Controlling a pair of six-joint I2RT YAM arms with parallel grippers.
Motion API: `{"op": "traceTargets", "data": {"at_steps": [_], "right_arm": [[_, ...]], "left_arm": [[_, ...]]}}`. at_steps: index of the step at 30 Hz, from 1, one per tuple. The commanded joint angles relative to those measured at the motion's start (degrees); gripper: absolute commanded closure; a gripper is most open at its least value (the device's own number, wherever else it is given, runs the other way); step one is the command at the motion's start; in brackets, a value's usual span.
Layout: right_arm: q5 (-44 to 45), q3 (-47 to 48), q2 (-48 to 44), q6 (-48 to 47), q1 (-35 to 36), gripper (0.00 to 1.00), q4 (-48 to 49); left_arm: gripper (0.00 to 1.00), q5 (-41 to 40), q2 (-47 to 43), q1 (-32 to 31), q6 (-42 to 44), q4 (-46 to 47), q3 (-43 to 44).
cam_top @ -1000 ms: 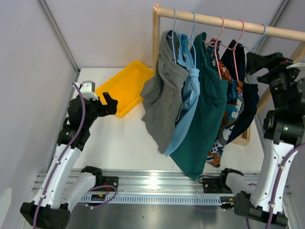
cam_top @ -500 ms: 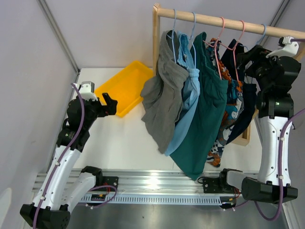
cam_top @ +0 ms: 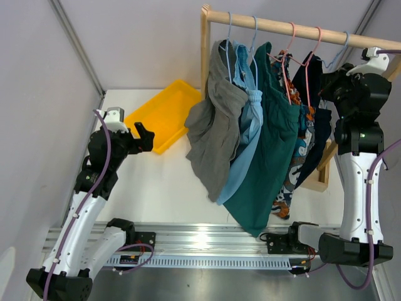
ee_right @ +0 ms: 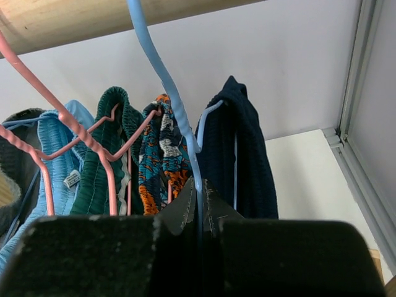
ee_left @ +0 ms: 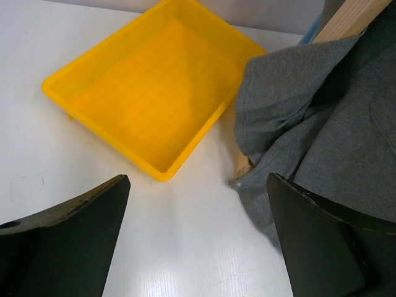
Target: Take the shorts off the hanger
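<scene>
Several shorts hang from a wooden rail (cam_top: 282, 26): grey shorts (cam_top: 213, 132), light blue shorts (cam_top: 247, 135), dark teal shorts (cam_top: 269, 150), cartoon-print shorts (cam_top: 299, 157) and navy shorts (cam_top: 322, 135) at the right end. My right gripper (cam_top: 332, 78) is raised beside the navy pair. In the right wrist view it (ee_right: 200, 204) is shut on the wire of the blue hanger (ee_right: 164, 80) that carries the navy shorts (ee_right: 241, 148). My left gripper (cam_top: 145, 135) is open over the table, left of the grey shorts (ee_left: 309, 124), holding nothing (ee_left: 198, 247).
A yellow tray (cam_top: 164, 113) lies on the white table behind the left gripper, empty in the left wrist view (ee_left: 148, 99). Pink hangers (ee_right: 74, 133) hold the print and teal shorts. The rack's wooden post (ee_left: 352, 21) stands by the grey shorts.
The right arm has moved down to the rail's right end, and its jaws have closed from wide open onto the blue hanger. The left arm has not moved.
</scene>
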Motion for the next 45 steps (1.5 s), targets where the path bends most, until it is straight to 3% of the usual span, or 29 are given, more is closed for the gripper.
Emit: {"op": "traceTargets", "data": {"at_steps": [1,8,12,15,18,24,30,38,45], "right_arm": [[0.65,1.95,-1.23,-1.85,0.62,1.00,0.59],[1.88,11.00,-2.46,-1.59,0.62,1.00,-2.04],[3.19,15.14,-4.48,-2.81,0.71,1.00,-4.94],[5.91,15.85,-6.32,-3.43,0.89,1.00,-6.78],[7.59,15.41,-8.87,-2.82,0.89,1.00,-10.29],[6.62,8.22,-15.99,2.89,0.89,1.00,-13.72],[11.98,9.60,-17.50,7.02,0.80,1.00,-24.00],[12.43,13.21,-17.58,9.58,0.71,1.00,-33.24],[12.60,16.37,-18.11,9.31,2.38,1.00,-36.50]], "left_arm": [[0.01,1.09,-0.76,-0.22,1.10,1.09,-0.23],[0.01,1.00,-3.40,-2.06,3.20,4.78,-0.24],[0.01,-0.21,-0.59,-10.39,5.05,3.99,5.55],[0.01,-3.74,3.00,-21.29,6.81,2.85,11.52],[0.01,-0.42,6.95,-31.31,8.12,3.98,16.28],[0.01,2.50,16.62,-60.89,13.04,11.97,24.19],[0.01,1.27,35.07,-75.61,14.72,19.10,33.51],[0.01,-3.13,52.22,-81.25,17.35,23.85,47.92],[0.01,-8.31,55.84,-82.22,20.34,26.49,52.06]]}}
